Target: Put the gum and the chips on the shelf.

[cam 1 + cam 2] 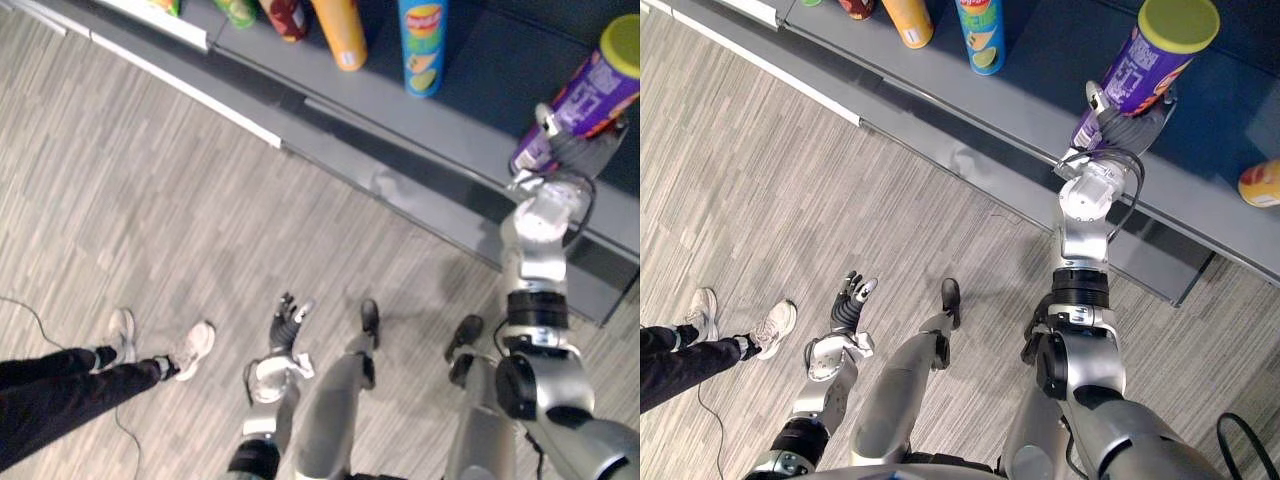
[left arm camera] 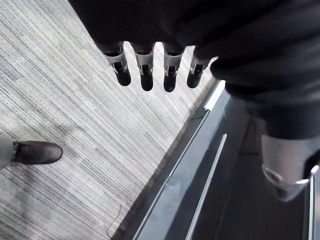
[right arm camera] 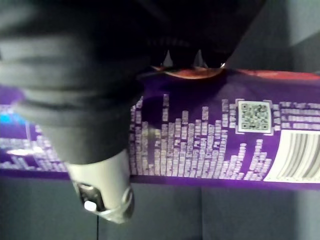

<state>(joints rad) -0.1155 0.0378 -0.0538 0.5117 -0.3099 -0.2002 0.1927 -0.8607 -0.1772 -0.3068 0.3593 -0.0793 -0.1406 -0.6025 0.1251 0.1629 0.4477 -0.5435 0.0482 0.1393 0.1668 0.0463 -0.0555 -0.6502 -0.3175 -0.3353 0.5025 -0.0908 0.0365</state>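
Observation:
A purple chips can [image 1: 1145,70] with a yellow-green lid leans over the grey shelf [image 1: 1040,95], its lower end down by the shelf board. My right hand [image 1: 1112,120] is shut round the can's lower part. In the right wrist view the can's purple side [image 3: 210,145] runs across right past the thumb [image 3: 102,195]. My left hand [image 1: 286,325] hangs low over the wooden floor, away from the shelf. Its fingers [image 2: 146,75] are straight and hold nothing.
A blue can [image 1: 422,45], an orange can [image 1: 340,30] and other goods stand further left on the shelf. An orange-yellow can [image 1: 1260,185] lies at the right edge. A person's legs and pale shoes [image 1: 190,350] are on the floor to my left.

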